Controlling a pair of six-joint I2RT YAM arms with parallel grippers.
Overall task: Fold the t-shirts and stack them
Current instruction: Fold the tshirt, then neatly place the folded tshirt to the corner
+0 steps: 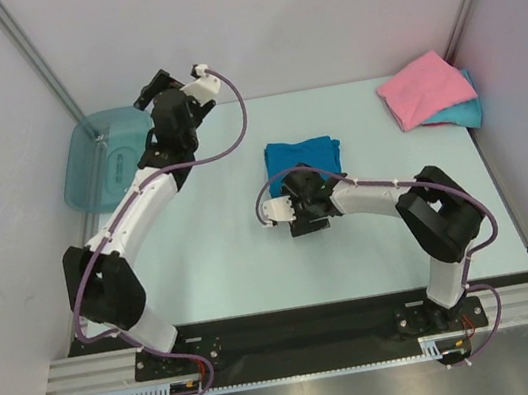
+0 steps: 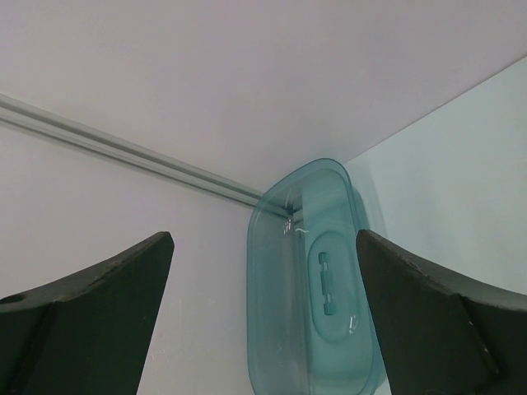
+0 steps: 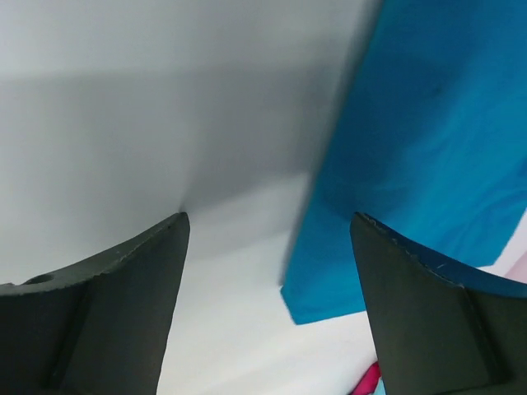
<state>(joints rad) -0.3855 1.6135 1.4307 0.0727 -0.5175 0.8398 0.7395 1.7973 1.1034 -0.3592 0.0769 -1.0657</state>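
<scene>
A deep blue t-shirt (image 1: pixel 303 156) lies folded in the middle of the table. My right gripper (image 1: pixel 305 190) hovers at its near edge, open and holding nothing. In the right wrist view the blue t-shirt (image 3: pixel 416 132) fills the upper right, its corner between the open fingers (image 3: pixel 123 288) of the right gripper (image 3: pixel 268 247). A folded pink t-shirt (image 1: pixel 422 88) lies on a turquoise t-shirt (image 1: pixel 464 112) at the far right corner. My left gripper (image 1: pixel 158 89) is raised at the far left, open and empty, beside the bin; the left gripper (image 2: pixel 263 255) faces the wall there.
A translucent teal plastic bin (image 1: pixel 103 158) stands at the far left corner against the wall; the bin (image 2: pixel 317 288) shows between the left fingers. White walls with metal rails close in the table on three sides.
</scene>
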